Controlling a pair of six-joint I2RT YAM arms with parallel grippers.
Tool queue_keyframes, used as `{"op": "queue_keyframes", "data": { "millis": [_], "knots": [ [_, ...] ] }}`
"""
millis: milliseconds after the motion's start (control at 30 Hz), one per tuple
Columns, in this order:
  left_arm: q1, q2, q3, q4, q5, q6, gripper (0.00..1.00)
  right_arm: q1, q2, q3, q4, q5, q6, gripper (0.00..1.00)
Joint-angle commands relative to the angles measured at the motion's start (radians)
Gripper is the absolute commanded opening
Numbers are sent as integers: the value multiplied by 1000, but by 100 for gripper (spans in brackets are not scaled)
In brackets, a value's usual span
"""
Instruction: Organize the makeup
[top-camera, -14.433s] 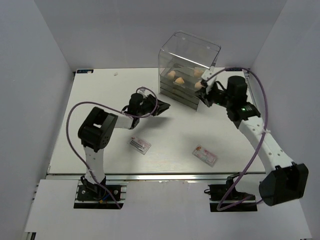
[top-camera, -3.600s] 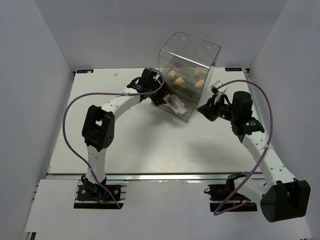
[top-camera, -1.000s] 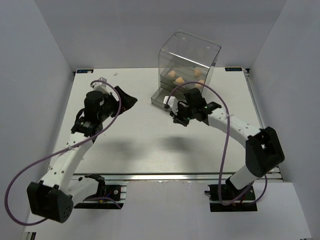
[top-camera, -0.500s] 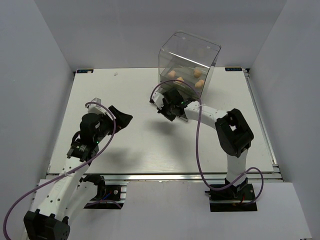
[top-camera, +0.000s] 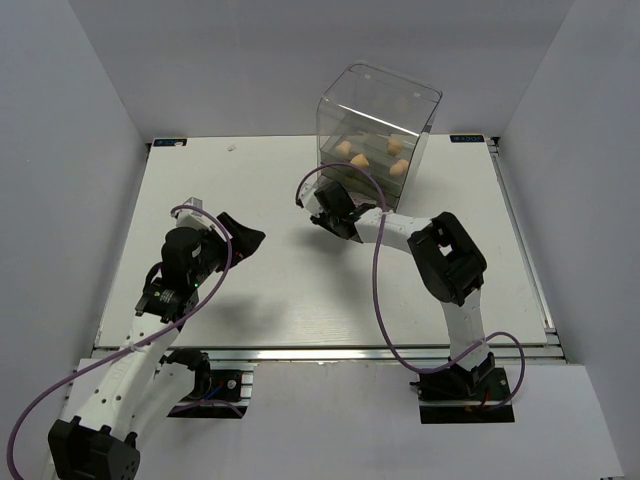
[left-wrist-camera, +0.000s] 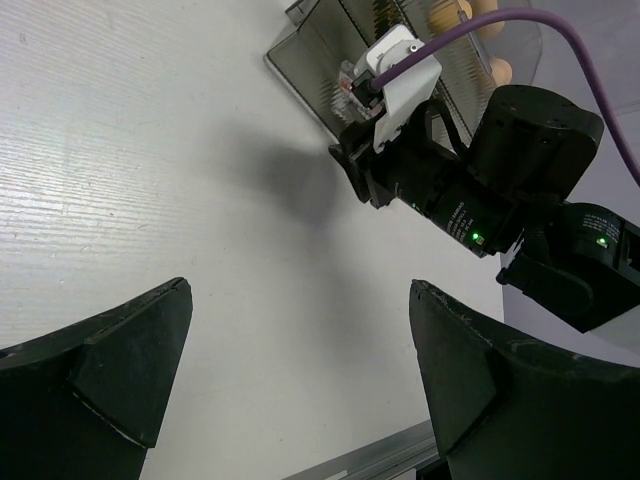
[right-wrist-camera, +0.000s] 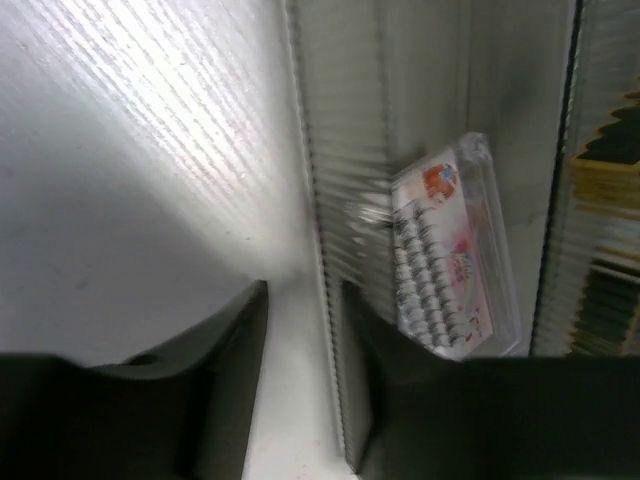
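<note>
Presently the tall clear plastic drawer box stands at the far edge of the white surface, right of its middle. Four peach teardrop sponges sit inside it on an upper level, seen through its clear walls. At the foot of the box a smoky ribbed drawer stands pulled out toward the middle of the surface.

The right hand reaches across to that drawer. In the right wrist view its fingers straddle the drawer's front wall, one outside and one inside. They are set narrow, with a slim strip of light between the outer finger and the wall, so nothing is clamped. Just behind the wall, inside the drawer, lies a flat white-pink rectangular packet with rows of small dark lashes showing through its clear cover. Dark and gold shapes at the right border of that view are too blurred to name.

The left hand hangs above the left half of the surface, well apart from the box. Its fingers are spread wide and hold nothing.
</note>
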Motion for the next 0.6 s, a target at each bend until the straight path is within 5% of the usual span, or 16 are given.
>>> {"op": "queue_keyframes", "data": {
  "millis": [0, 333, 567],
  "knots": [
    [1, -1, -4, 12, -14, -1, 98, -11, 5, -9, 108, 89, -66, 44],
    [1, 2, -7, 14, -15, -4, 98, -46, 29, 10, 140, 96, -106, 85],
    [1, 0, -8, 9, -20, -7, 98, -68, 46, 28, 145, 111, -125, 89]
  ]
}}
